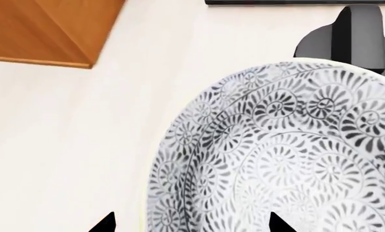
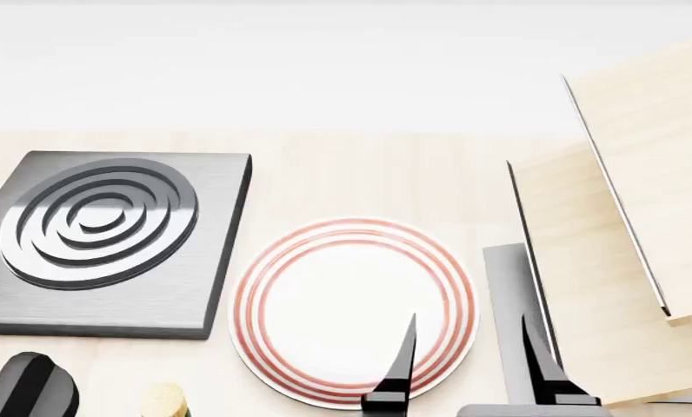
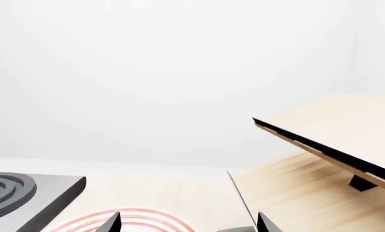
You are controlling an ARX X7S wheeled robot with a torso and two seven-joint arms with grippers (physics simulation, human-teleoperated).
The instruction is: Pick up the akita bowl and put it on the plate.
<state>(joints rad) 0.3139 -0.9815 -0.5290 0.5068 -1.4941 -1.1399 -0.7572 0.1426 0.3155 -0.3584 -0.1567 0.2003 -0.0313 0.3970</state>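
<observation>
Head view: the plate (image 2: 352,311), white with thin red rings, lies flat near the front edge of the pale wood tabletop (image 2: 358,178), about midway along it. Just beside it, toward the left edge, sits the square grey stove burner (image 2: 103,243) with raised concentric rings; the two are close but apart. At the right edge, tilted light wooden panels (image 2: 636,226) lean over the surface. The right gripper (image 2: 468,373) hangs above the plate's right front rim, fingers spread, nothing between them. The akita bowl is out of this view.

Left wrist view: the akita bowl (image 1: 289,154) fills most of the frame, upright on a pale surface, dense grey-blue floral pattern inside. The left gripper (image 1: 192,223) shows only two dark fingertips (image 1: 105,223), spread apart with the bowl's near rim between them; contact cannot be told. A dark grey knob-like part (image 1: 357,36) stands just beyond the bowl; an orange-brown wooden block (image 1: 47,29) lies well apart.

Right wrist view: plate rim (image 3: 144,220) between the spread fingertips, burner corner (image 3: 24,193) beside it.
</observation>
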